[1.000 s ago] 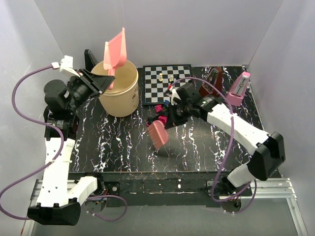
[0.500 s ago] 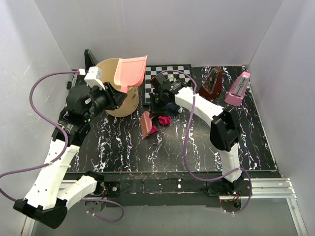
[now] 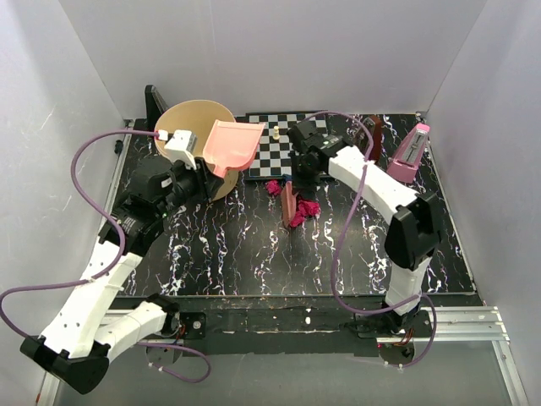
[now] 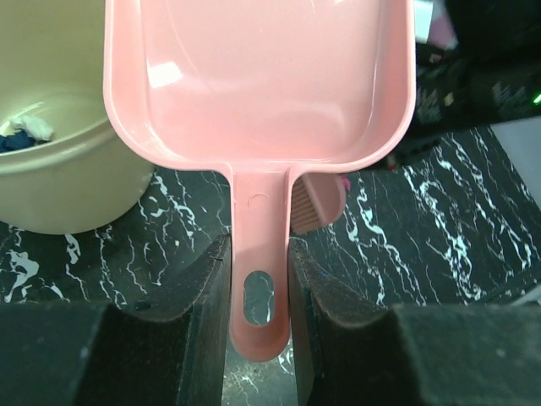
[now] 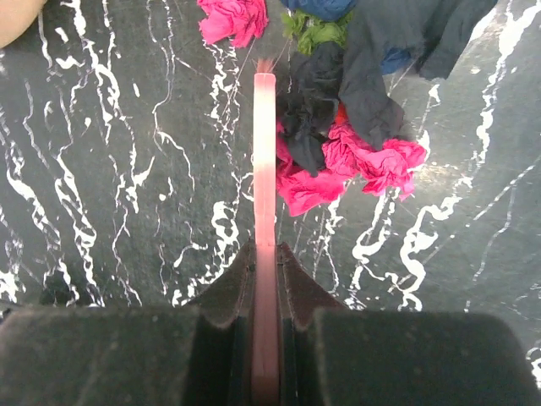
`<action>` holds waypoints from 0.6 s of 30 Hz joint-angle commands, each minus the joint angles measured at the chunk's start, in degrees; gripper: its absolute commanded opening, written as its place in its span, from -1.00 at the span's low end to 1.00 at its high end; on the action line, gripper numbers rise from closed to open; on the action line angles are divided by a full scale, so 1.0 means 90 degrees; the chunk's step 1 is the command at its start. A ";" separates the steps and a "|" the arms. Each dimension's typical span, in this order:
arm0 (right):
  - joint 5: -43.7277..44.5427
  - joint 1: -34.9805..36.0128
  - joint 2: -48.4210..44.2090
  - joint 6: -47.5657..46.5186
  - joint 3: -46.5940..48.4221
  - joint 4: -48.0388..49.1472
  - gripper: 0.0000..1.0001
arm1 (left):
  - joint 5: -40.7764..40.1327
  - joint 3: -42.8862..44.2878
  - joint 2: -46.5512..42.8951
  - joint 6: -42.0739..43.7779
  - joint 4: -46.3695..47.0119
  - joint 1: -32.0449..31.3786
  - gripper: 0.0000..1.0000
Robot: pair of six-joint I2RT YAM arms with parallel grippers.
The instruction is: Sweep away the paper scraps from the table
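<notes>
My left gripper (image 3: 203, 167) (image 4: 258, 254) is shut on the handle of a pink dustpan (image 3: 230, 146) (image 4: 258, 76), held in front of the beige bucket (image 3: 188, 127) (image 4: 59, 178). My right gripper (image 3: 294, 175) (image 5: 265, 254) is shut on a pink brush (image 3: 290, 203) (image 5: 265, 161), which stands edge-on on the black veined table (image 3: 220, 245). Paper scraps lie round the brush: a magenta, black and dark pile (image 3: 308, 207) (image 5: 355, 144) on its right, one magenta wad (image 3: 273, 187) (image 5: 232, 17) on its left, a green one (image 5: 313, 30) beyond. White and blue scraps (image 4: 25, 131) lie in the bucket.
A chessboard (image 3: 287, 145) with small pieces lies behind the brush. A brown metronome (image 3: 366, 135) and a pink one (image 3: 410, 152) stand at the back right. White walls close the table in on three sides.
The left arm has brought the dustpan down from above the bucket to its right side. The right arm has swung the brush back and to the right, in among the scraps.
</notes>
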 commanded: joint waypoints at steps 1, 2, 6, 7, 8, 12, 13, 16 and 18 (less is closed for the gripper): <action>-0.0582 -0.0222 -0.0728 -0.0799 0.0080 -0.0092 -0.97 | -0.0152 -0.0150 -0.0136 0.0279 -0.0091 -0.0408 -1.00; -0.0825 -0.0271 -0.0854 -0.0887 0.0178 -0.0121 -0.97 | -0.0259 -0.0179 -0.0116 0.0308 -0.0150 -0.0525 -1.00; -0.0868 -0.0544 -0.1353 -0.1365 0.0442 -0.0190 -0.97 | -0.0903 -0.0228 0.0088 0.0445 -0.0540 -0.1159 -1.00; -0.0761 -0.0613 -0.1450 -0.1531 0.0433 -0.0209 -0.97 | -0.1088 -0.0238 0.0166 0.0474 -0.0638 -0.1374 -1.00; -0.0412 -0.0681 -0.1538 -0.1726 0.0423 -0.0210 -0.97 | -0.1255 -0.0267 0.0293 0.0504 -0.0726 -0.1589 -1.00; 0.0596 -0.0945 -0.1578 -0.2526 0.0180 -0.0268 -0.97 | -0.1520 -0.0403 0.0557 0.0699 -0.1087 -0.2224 -1.00; 0.0956 -0.0975 -0.1520 -0.2847 0.0140 -0.0297 -0.97 | -0.1501 -0.0462 0.0616 0.0728 -0.1156 -0.2332 -1.00; 0.2214 -0.0975 -0.1277 -0.3601 0.0140 -0.0318 -0.97 | -0.1491 -0.0599 0.0830 0.0709 -0.1322 -0.2567 -1.00; 0.2754 -0.0975 -0.1091 -0.4137 0.0159 -0.0103 -0.97 | -0.1461 -0.0658 0.1084 0.0661 -0.1449 -0.2733 -1.00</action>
